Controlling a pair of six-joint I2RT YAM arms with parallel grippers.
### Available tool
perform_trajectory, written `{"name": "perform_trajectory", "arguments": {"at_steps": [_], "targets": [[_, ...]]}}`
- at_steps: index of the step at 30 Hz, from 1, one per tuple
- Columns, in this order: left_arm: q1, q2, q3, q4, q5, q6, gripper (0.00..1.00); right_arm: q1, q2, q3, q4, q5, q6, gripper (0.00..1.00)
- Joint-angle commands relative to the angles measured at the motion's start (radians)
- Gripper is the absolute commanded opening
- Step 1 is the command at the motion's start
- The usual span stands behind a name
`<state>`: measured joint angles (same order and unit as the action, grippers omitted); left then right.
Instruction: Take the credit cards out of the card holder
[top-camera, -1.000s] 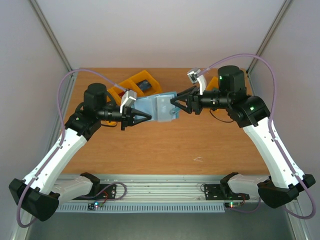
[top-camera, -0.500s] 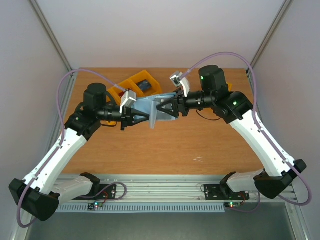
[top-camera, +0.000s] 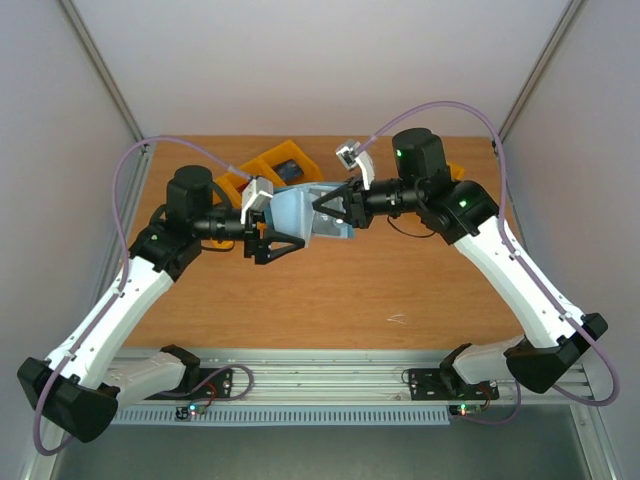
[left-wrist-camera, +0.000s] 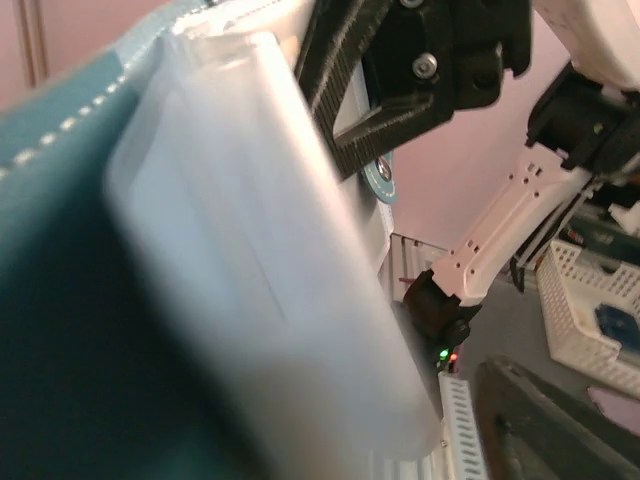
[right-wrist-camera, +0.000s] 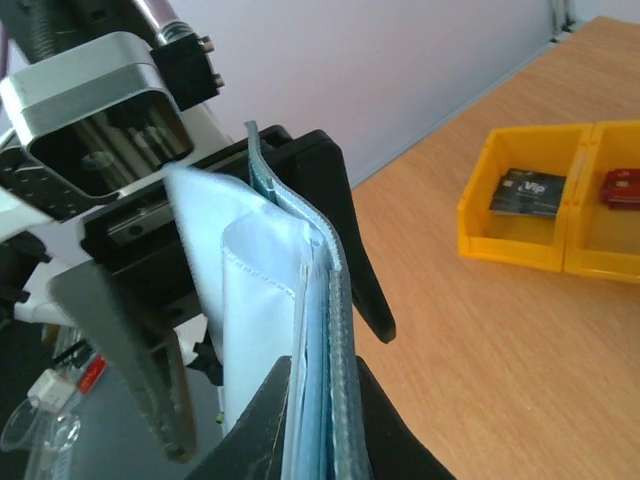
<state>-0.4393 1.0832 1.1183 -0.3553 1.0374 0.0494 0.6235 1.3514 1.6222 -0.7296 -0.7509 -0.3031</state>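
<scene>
Teal card holder (top-camera: 298, 210), lt-blue inside

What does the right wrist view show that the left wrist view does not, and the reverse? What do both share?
Only the right wrist view shows two orange bins, one with a dark card and the other with a red card.
Only the left wrist view shows the right arm and a white basket beyond the table edge.
Both show the wallet close up. It is blurred in the left wrist view.
</scene>
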Motion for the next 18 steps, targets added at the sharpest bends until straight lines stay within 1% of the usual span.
{"name": "perform_trajectory", "arguments": {"at_steps": [1, 2, 4, 7, 10, 11, 12, 13, 14, 15, 16, 17, 18], "targets": [[-0.002, -0.002, 0.033, 0.074, -0.069, -0.037, 0.96, 0.008, 0.013, 0.033, 0.026, 0.065, 0.043, 0.01], [-0.003, 0.001, 0.031, 0.086, -0.085, -0.056, 0.99, 0.011, 0.016, 0.034, 0.027, 0.073, 0.047, 0.01], [-0.003, 0.007, 0.027, 0.101, -0.108, -0.087, 0.99, 0.031, 0.021, 0.037, 0.023, 0.106, 0.043, 0.01], [-0.003, 0.013, 0.026, 0.101, -0.129, -0.095, 0.99, 0.06, 0.027, 0.054, 0.007, 0.147, 0.027, 0.01], [-0.003, 0.019, 0.027, 0.09, -0.19, -0.104, 0.99, 0.073, 0.02, 0.052, 0.029, 0.092, 0.011, 0.01], [-0.003, 0.019, 0.028, 0.081, -0.201, -0.099, 0.97, 0.073, 0.012, 0.046, 0.044, 0.069, 0.01, 0.01], [-0.003, 0.02, 0.031, 0.068, -0.202, -0.082, 0.91, 0.072, 0.007, 0.043, 0.051, 0.054, 0.005, 0.01], [-0.003, 0.019, 0.034, 0.056, -0.199, -0.065, 0.82, 0.073, 0.0, 0.042, 0.05, 0.046, -0.004, 0.01], [-0.003, 0.017, 0.036, 0.045, -0.196, -0.056, 0.71, 0.072, -0.005, 0.042, 0.046, 0.042, -0.014, 0.01], [-0.003, 0.014, 0.037, 0.037, -0.194, -0.053, 0.56, 0.072, -0.008, 0.042, 0.038, 0.033, -0.024, 0.02], [-0.003, 0.012, 0.037, 0.034, -0.191, -0.053, 0.37, 0.069, -0.012, 0.041, 0.032, 0.023, -0.032, 0.05], [-0.001, 0.01, 0.037, 0.032, -0.18, -0.052, 0.23, 0.064, -0.018, 0.037, 0.025, 0.017, -0.038, 0.07], [-0.001, 0.007, 0.036, 0.031, -0.162, -0.052, 0.13, 0.055, -0.023, 0.031, 0.022, 0.013, -0.039, 0.13]]}}
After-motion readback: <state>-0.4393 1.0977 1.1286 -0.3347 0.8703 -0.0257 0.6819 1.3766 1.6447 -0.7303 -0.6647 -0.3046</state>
